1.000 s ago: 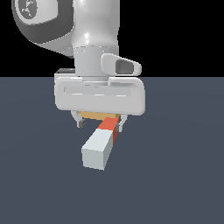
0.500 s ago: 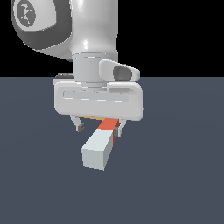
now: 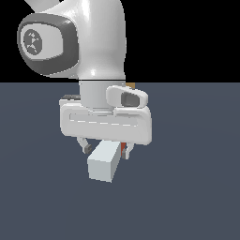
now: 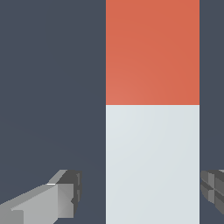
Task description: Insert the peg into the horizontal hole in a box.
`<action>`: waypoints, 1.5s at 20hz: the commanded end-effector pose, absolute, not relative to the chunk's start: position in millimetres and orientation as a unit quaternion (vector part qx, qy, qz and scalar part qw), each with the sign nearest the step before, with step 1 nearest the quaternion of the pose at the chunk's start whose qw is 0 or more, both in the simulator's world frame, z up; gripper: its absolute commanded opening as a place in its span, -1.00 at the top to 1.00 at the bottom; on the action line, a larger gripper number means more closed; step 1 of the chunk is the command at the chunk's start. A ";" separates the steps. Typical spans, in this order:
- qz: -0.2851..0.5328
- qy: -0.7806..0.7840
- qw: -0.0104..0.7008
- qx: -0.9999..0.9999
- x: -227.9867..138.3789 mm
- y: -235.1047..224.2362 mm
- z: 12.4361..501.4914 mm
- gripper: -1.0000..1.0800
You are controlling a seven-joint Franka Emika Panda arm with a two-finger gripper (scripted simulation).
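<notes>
The peg (image 3: 103, 161) lies on the dark floor, its pale grey-white half toward the exterior camera; only a sliver of its red-orange half (image 3: 123, 149) shows under the hand. In the wrist view the peg (image 4: 152, 131) shows both halves. My gripper (image 3: 106, 150) is open and low over the peg, with its fingers astride the white half. In the wrist view (image 4: 140, 194) one finger (image 4: 61, 197) stands apart from the peg and the other finger (image 4: 214, 192) is close beside it. Only a tan sliver of the box (image 3: 132, 85) shows behind the arm. The hole is hidden.
The dark grey floor (image 3: 197, 197) spreads all round the peg. The arm's white body (image 3: 93, 42) fills the upper middle of the exterior view and hides what lies behind it.
The hand has come down over the peg, and its fingers now straddle it. It now covers most of the red half and the tan box behind. The peg has not moved.
</notes>
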State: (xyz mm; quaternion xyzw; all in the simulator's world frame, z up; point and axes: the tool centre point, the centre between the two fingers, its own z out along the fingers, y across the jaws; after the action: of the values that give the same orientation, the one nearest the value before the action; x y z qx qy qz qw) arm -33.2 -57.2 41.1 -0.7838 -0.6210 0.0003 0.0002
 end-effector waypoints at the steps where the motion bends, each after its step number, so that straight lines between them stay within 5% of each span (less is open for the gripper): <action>1: 0.000 -0.621 0.000 -0.784 -33.2 -57.2 31.2 -0.92; 6: 0.000 -0.621 0.000 -0.784 -32.2 -57.3 24.6 -0.92; 7: 0.000 -0.621 0.000 -0.784 -32.2 -57.3 24.6 1.00; 30: 0.000 -0.610 0.000 -0.793 -57.9 -32.3 35.3 1.00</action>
State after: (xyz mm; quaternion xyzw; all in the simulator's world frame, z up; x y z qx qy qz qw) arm -54.3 -38.1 31.1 -0.7911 -0.6116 0.0018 0.0013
